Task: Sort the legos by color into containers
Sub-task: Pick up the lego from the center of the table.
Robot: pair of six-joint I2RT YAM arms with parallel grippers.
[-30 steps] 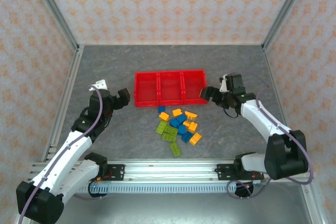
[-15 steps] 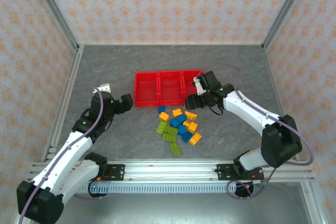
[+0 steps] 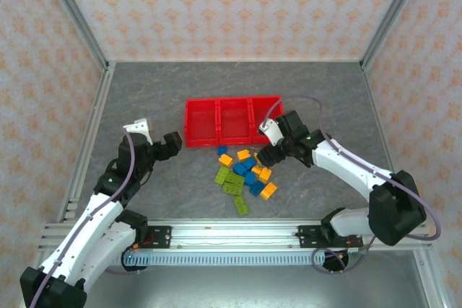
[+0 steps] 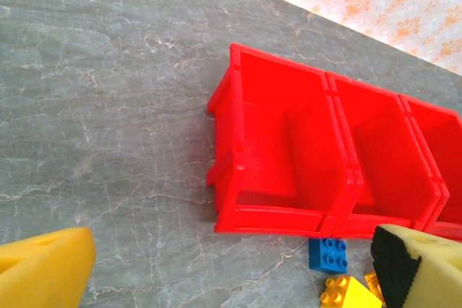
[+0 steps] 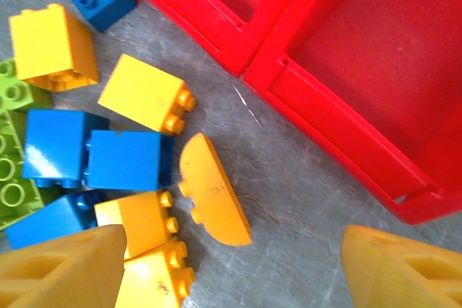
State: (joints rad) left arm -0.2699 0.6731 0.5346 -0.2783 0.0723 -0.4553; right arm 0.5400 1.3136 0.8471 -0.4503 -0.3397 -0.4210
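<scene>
**Right hand poised over brick pile in front of the red bins**

From above, three joined red bins (image 3: 232, 100) sit in a row on the grey table (image 3: 144, 91). The bricks (image 3: 245, 172), green, blue and orange-yellow, lie in a loose heap just in front of the middle and right bins. The right arm bends at the elbow and slants in from the right. Its right hand (image 3: 267, 154) is over the heap's near-bin edge, just in front of the right bin's front wall. The left arm is folded, and its left hand (image 3: 170, 145) is off the left bin's front corner, clear of it and pointing toward the row.

The right wrist camera gives the detail the overhead view blurs. The yellow fingers (image 5: 65, 272) are spread wide and grip nothing. Between them and the bin wall (image 5: 325, 113) lie a half-round orange piece (image 5: 213, 200), two yellow blocks (image 5: 148, 95) and a pair of blue blocks (image 5: 126, 160) touching side by side.

The left wrist camera looks into the left bin (image 4: 224, 171) from its outer side. Its own pads (image 4: 43, 265) are spread wide on nothing, and a small blue brick (image 4: 328, 254) touches that bin's front wall.
</scene>
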